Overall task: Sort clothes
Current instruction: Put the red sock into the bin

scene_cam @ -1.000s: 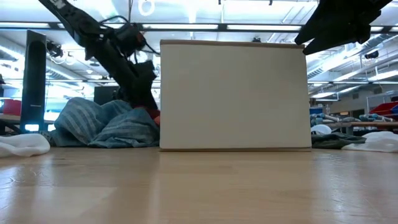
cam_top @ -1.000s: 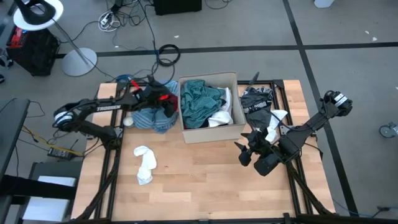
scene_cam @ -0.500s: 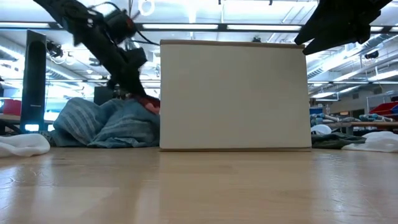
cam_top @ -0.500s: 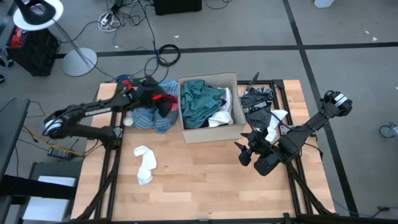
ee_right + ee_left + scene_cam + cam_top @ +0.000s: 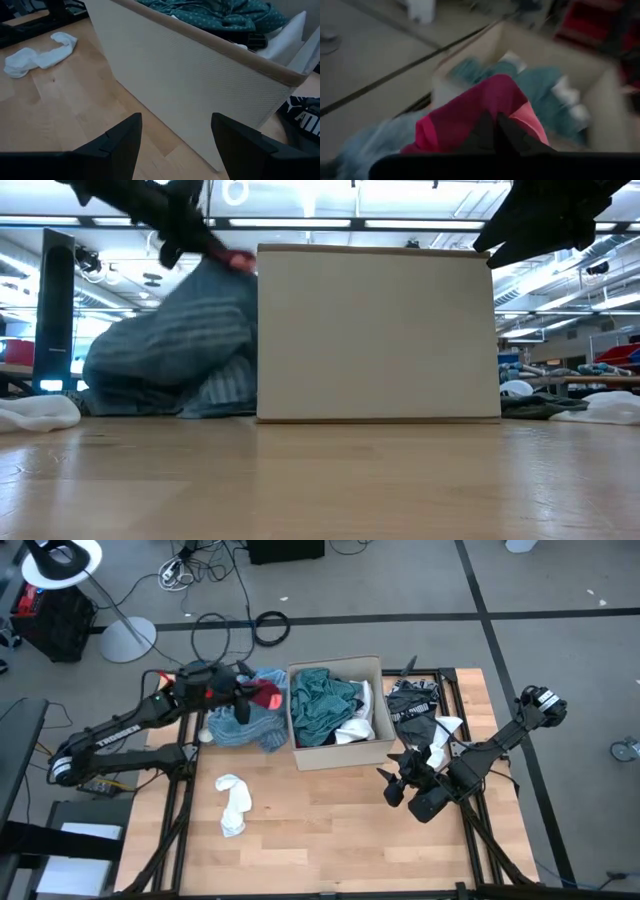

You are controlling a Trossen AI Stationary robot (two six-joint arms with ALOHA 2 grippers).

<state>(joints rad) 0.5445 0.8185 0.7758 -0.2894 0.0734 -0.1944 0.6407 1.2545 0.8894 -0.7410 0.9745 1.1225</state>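
A red garment (image 5: 266,693) sits pinched in the left gripper (image 5: 247,697), whose fingers are closed tight on it just left of the cardboard box (image 5: 345,752). Light blue fabric (image 5: 240,727) hangs and bunches beneath it, lifted against the box's left wall. Teal green cloth (image 5: 322,701) and a white piece (image 5: 355,727) fill the box. A white garment (image 5: 234,804) lies on the table (image 5: 330,830) in front of the box, to its left. Black-and-white clothes (image 5: 418,705) lie right of the box. The right gripper (image 5: 401,783) waits near the box's front right corner, fingers spread wide, holding nothing.
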